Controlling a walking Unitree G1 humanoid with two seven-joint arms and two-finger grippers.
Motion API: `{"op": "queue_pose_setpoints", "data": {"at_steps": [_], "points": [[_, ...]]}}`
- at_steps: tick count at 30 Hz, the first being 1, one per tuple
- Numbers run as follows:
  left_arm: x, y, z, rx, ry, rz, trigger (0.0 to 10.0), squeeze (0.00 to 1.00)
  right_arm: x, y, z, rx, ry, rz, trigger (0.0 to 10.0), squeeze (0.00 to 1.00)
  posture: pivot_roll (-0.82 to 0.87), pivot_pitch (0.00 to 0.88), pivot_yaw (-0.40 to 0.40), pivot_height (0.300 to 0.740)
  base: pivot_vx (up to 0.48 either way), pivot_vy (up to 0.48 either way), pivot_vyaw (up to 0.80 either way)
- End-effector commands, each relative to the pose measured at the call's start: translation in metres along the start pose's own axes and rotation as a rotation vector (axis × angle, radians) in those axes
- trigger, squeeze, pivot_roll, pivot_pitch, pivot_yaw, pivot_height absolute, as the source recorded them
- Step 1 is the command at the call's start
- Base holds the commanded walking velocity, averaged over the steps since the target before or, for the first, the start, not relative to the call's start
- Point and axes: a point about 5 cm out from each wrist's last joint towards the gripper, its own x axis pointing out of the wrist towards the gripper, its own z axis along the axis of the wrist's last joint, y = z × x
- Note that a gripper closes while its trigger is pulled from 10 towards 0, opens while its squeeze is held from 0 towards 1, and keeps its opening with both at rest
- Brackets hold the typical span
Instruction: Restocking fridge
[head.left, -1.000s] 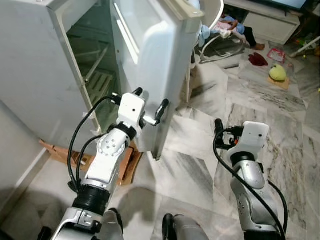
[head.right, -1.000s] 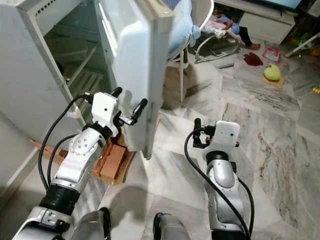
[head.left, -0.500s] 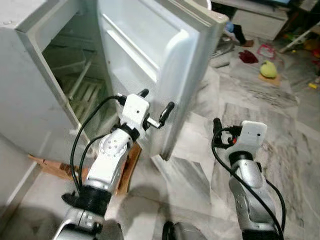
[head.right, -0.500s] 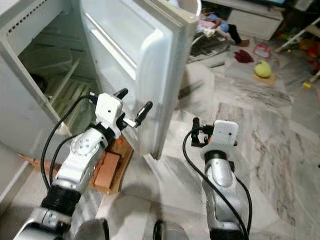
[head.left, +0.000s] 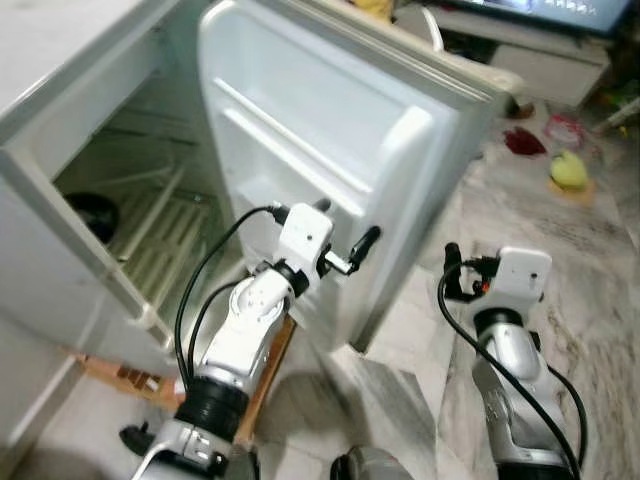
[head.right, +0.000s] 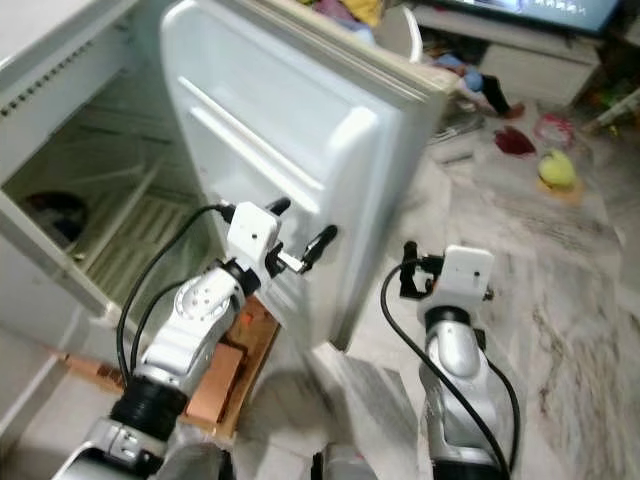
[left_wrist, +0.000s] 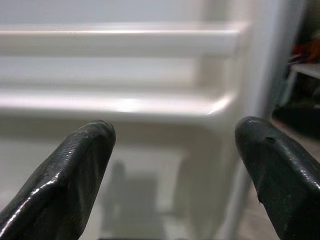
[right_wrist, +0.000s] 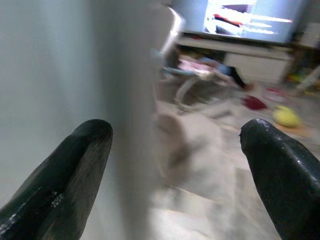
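Door-opening step — the white fridge (head.left: 70, 200) stands open, its white moulded door (head.left: 330, 170) swung wide, wire shelves nearly bare. Left gripper (head.left: 345, 245), fingers spread, hangs close to the door's inner face. Right gripper (head.left: 447, 270), fingers spread, holds nothing. Next move, likely — fetch stock; none held.

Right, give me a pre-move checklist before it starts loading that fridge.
1. White fridge door swung open: ok.
2. Left pincer open, nothing held, at the door's inner face: ok.
3. Right pincer open, nothing held: ok.
4. Item to stock in hand: not ok.
5. White slatted fridge shelf has room beside the dark round object: ok.
6. Marble floor by the right arm free of obstacles: ok.
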Motion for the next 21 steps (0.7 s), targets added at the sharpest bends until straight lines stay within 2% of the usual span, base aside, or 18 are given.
{"op": "queue_pose_setpoints", "data": {"at_steps": [1,11,17,21], "points": [[-0.01,0.006,-0.009,-0.001,0.037,0.037,10.0,0.0,-0.005,-0.011,-0.008,-0.023,0.031,-0.03,10.0,0.0,-0.01,0.117,-0.078,0.74,0.0,0.0,0.0],[-0.035,0.016,-0.016,0.042,0.089,0.14,10.0,0.0,-0.001,-0.008,-0.008,-0.021,0.037,-0.027,10.0,0.0,0.01,0.124,-0.081,0.74,0.0,0.0,0.0],[-0.049,0.023,-0.009,0.064,0.092,0.187,10.0,0.0,0.001,-0.008,-0.007,-0.023,0.034,-0.022,10.0,0.0,0.04,0.147,-0.073,0.74,0.0,-0.201,-0.8],[-0.053,0.027,-0.006,0.081,0.102,0.21,10.0,0.0,0.006,-0.006,-0.001,-0.027,0.007,-0.011,10.0,0.0,0.05,0.169,-0.064,0.74,0.261,-0.4,-0.53]]}}
